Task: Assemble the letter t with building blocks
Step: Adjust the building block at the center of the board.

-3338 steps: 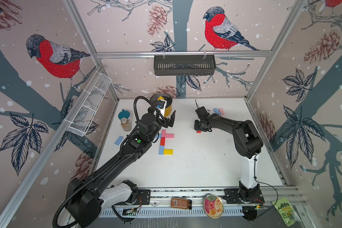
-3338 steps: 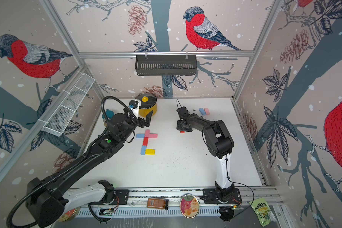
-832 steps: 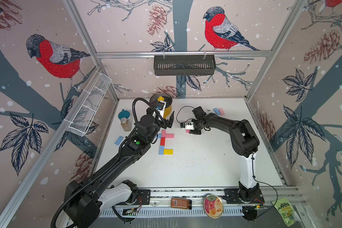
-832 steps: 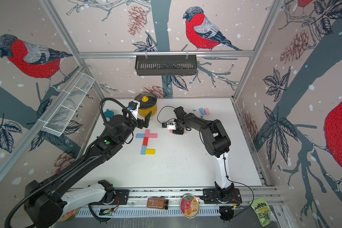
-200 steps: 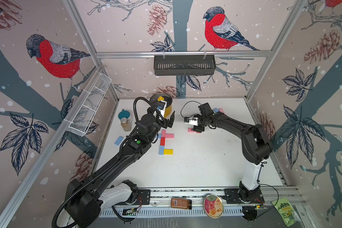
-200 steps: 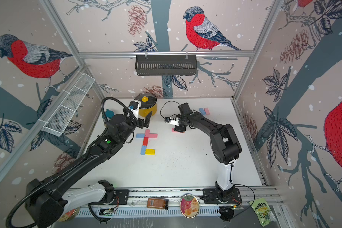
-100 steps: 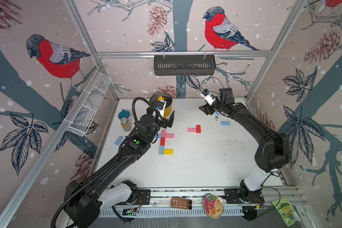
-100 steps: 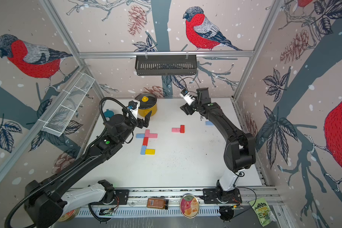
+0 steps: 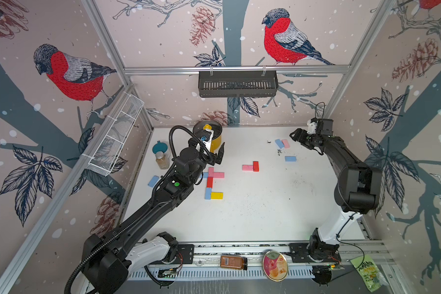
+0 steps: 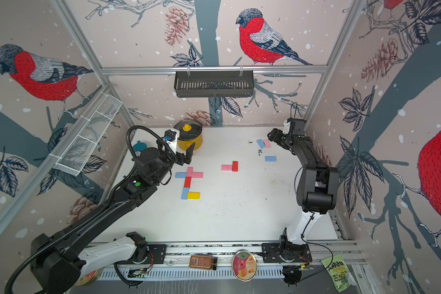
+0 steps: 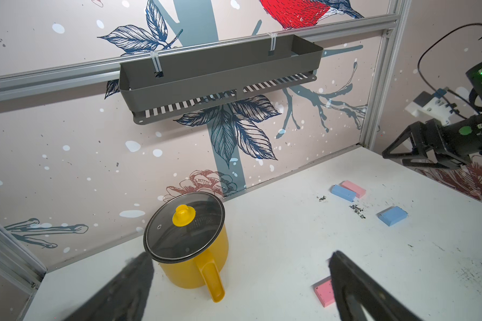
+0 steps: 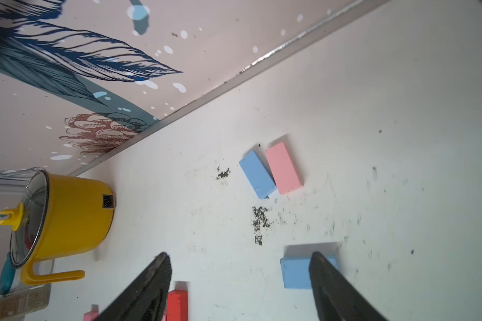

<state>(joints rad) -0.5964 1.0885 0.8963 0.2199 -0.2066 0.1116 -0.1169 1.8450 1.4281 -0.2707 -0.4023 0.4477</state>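
Note:
Several building blocks lie joined in a t shape (image 9: 210,179) left of centre: blue, pink, red and yellow (image 10: 193,195). To its right, a pink block (image 9: 247,167) touches a red one (image 9: 255,166). At the back right sit a blue and pink pair (image 12: 270,172) and a lone blue block (image 9: 290,158). Another blue block (image 9: 153,181) lies at the far left. My left gripper (image 9: 215,156) hangs open and empty behind the t shape, near the pot. My right gripper (image 9: 295,135) hovers open and empty by the back right corner, over the pair.
A yellow lidded pot (image 9: 216,142) stands at the back left, with a jar (image 9: 162,160) and a teal lid (image 9: 159,147) to its left. A black shelf (image 9: 237,84) hangs on the back wall and a wire basket (image 9: 115,140) on the left wall.
My right arm has left the pink and red pair in the middle and swung up and right to the back right corner, with its jaws a little wider. The left arm has not moved.

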